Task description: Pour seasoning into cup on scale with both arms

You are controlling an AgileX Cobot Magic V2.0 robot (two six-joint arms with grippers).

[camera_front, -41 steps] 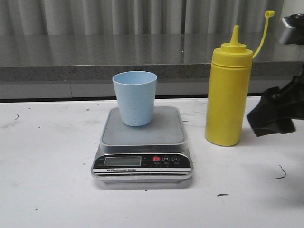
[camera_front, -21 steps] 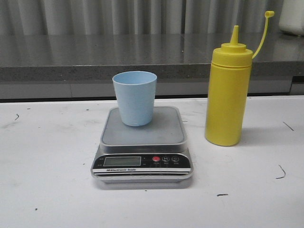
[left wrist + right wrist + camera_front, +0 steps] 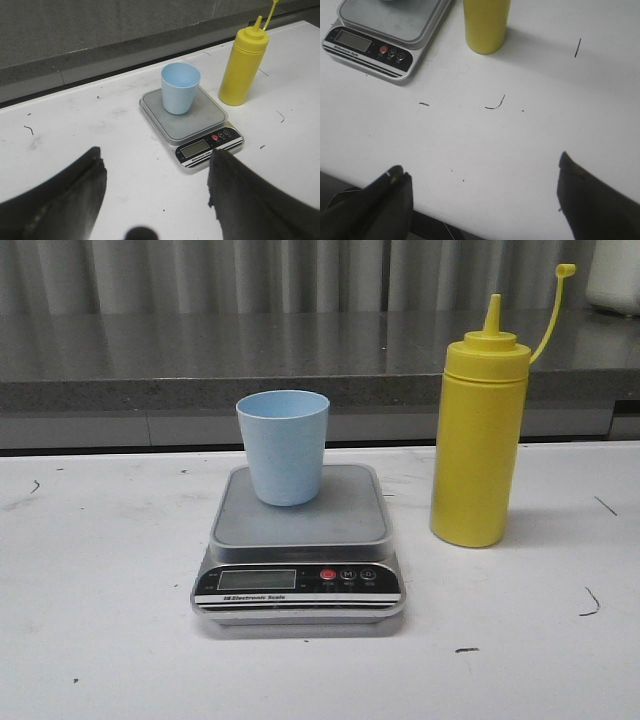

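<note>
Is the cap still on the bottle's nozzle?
No. In the front view the small cap hangs off on its tether, up and to the right of the seasoning bottle, leaving the cone nozzle bare.

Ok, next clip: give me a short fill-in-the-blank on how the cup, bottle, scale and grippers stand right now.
1. The pale blue cup stands upright on the ____ of the scale.
2. In the front view, the yellow bottle stands on the table to the ____ of the scale.
3. The bottle's small cap is ____ the nozzle, hanging on its tether.
4. The left gripper and the right gripper are both ____, holding nothing.

Missing words: platform; right; off; open
</note>
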